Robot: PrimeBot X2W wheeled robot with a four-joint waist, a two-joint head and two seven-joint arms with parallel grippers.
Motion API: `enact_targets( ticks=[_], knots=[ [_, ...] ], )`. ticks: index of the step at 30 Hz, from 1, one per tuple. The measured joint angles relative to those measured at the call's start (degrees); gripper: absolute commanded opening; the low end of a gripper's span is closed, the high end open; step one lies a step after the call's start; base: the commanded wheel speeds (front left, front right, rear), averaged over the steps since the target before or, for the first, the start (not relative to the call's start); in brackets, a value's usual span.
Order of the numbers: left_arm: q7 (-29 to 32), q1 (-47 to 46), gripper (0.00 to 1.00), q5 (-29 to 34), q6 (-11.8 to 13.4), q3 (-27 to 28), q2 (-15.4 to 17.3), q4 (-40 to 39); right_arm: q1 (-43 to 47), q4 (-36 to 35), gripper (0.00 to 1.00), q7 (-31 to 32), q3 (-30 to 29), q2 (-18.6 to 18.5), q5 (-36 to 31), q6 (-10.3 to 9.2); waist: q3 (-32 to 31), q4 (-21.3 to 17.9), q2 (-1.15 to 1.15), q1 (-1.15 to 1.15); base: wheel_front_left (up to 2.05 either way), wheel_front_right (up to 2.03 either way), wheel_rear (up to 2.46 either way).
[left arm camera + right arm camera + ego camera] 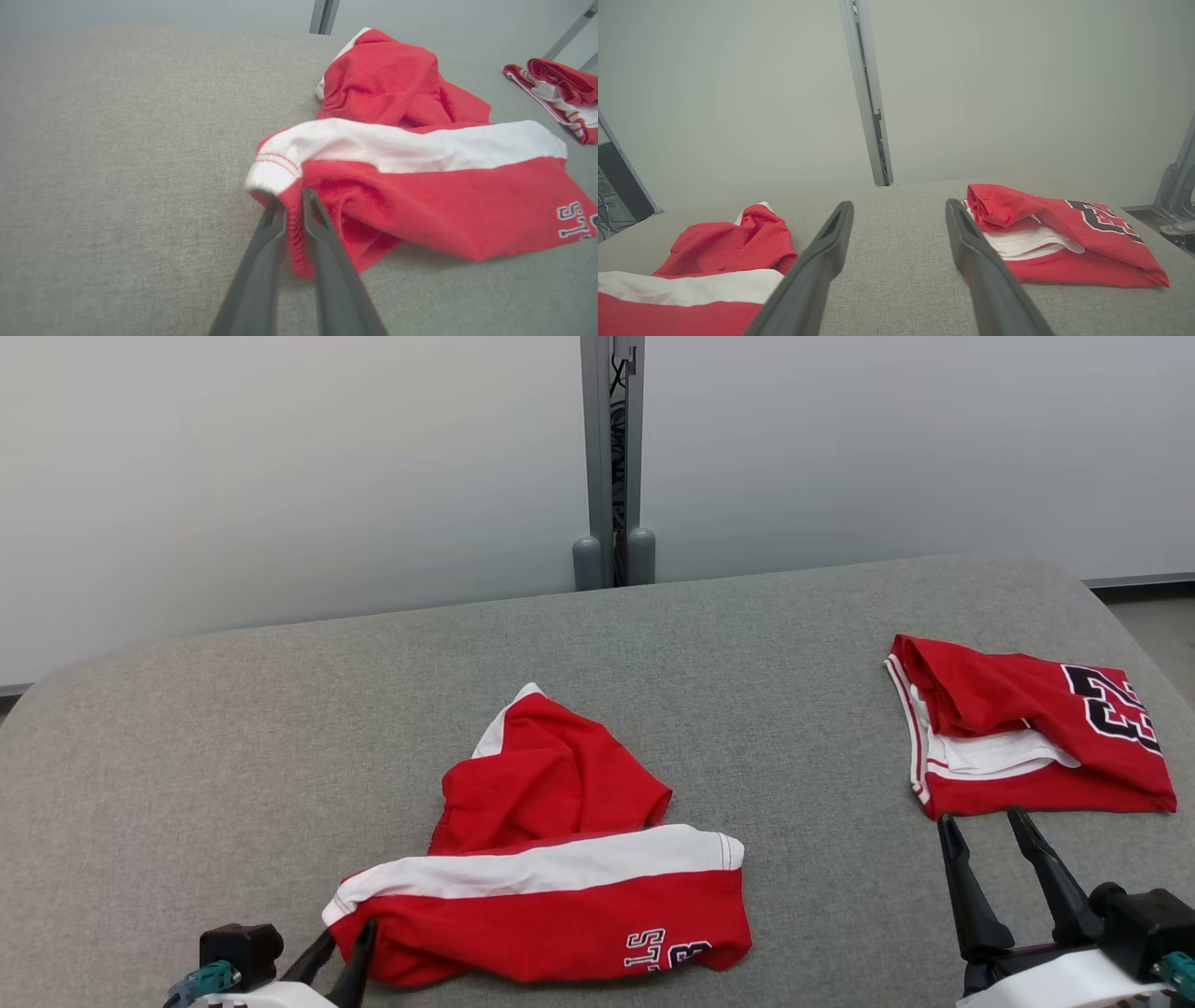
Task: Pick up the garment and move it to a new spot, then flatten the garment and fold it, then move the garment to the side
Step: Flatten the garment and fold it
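Garment [551,887] in red with a broad white band lies rumpled on the grey desk [233,728], spreading ahead and to the right of the left gripper [341,943]. That gripper's two dark fingers are pressed together on the near-left corner, just below the white hem, with a fold of red cloth pinched between them. The rest of the cloth is bunched: one part is heaped up farther from the gripper, and the printed corner trails off to its right. The bite looks thin and close to the edge, so a quick lift could let the cloth slide out. A pinch that has caught only one layer would likely leave the garment hanging twisted and harder to flatten afterwards. Well to the right, the right gripper [980,818] stands with its fingers spread wide and nothing between them, their tips just short of a folded red piece [1027,728]. A sweep of the carried cloth toward that side could drag over the folded red piece and undo it, or snag on the open fingers.
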Motion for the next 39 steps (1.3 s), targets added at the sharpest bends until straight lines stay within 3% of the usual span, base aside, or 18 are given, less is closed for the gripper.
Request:
enact_targets(
  ticks=[13, 21, 30, 39],
  knots=[
    [-0.4, 3.07, 1.0, -1.22, 3.45, 5.59, -0.08, -3.86, 0.12, 0.51, 1.0, 0.0, 0.01, 0.18, 0.35, 0.0, -1.23, 0.82, 0.0, 0.0, 0.0, 0.0, 0.0],
    [-0.44, 7.83, 1.0, 2.48, 7.47, 13.14, -1.42, -11.94, 0.65, 0.24, 1.0, 0.0, 1.03, 0.18, 0.53, 0.0, -2.02, 1.55, 0.0, 0.0, 0.0, 0.0, 0.0],
    [-0.48, 10.46, 1.0, 8.8, 13.11, 14.39, -1.0, -14.94, 0.48, 1.23, 1.0, 0.0, 4.34, -0.57, 1.87, 0.0, -2.32, 1.97, 0.0, 0.0, 0.0, 0.0, 0.0],
    [-0.49, 13.26, 1.0, 15.07, 14.72, 20.0, -1.81, -20.29, 0.21, 1.34, 1.0, 0.0, 2.49, -0.34, 1.69, 0.0, -2.0, 2.39, 0.0, 0.0, 0.0, 0.0, 0.0]
  ],
)
